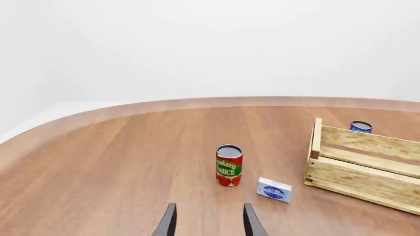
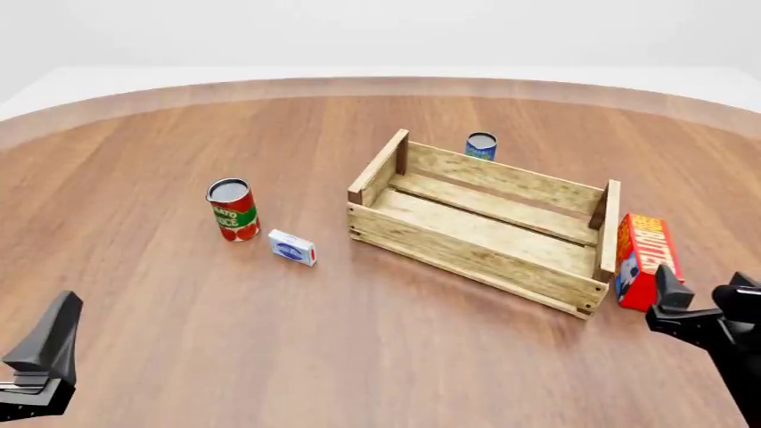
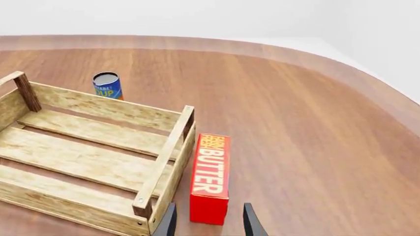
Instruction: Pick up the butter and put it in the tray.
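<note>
Here the butter (image 3: pixel 211 177) lies on the table just outside the tray's (image 2: pixel 476 259) right end wall, nearly touching it, directly ahead of the right gripper (image 3: pixel 208 223), whose fingers stand apart and hold nothing. The left gripper (image 1: pixel 208 223) is likewise parted and unladen, well away. The round wooden table (image 2: pixel 356 357) sits before plain white walls.

Blue can (image 2: pixel 480 145) half hidden (behind tray (image 2: pixel 476 254)).
</note>
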Robot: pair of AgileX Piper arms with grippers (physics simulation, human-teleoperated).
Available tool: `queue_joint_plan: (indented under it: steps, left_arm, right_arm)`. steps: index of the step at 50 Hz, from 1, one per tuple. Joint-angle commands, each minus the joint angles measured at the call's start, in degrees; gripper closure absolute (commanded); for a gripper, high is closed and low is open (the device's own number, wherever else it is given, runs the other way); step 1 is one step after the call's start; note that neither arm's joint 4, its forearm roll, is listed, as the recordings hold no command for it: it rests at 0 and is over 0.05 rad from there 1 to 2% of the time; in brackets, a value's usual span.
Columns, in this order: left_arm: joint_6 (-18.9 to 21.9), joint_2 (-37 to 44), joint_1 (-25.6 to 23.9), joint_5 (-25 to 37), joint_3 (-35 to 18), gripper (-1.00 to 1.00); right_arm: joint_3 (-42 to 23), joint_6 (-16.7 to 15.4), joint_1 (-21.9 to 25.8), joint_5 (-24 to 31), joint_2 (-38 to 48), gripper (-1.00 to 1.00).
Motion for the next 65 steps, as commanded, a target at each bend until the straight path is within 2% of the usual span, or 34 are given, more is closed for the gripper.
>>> queue_joint_plan:
  steps: [1,25,65]
  left_arm:
    - [0.0,0.0,0.0,0.0,0.0,-1.00]
    - [0.0,0.0,0.0,0.0,0.0,-1.00]
    - [0.0,0.0,0.0,0.0,0.0,-1.00]
  right_arm:
    - [0.0,-0.1,-0.3,-2.9,3.4,-1.00]
    - [-0.3,0.4,-0.6,-9.0,10.1,-1.00]
    - [-3.5,0.1,-0.4,-11.7,16.9,-1.00]
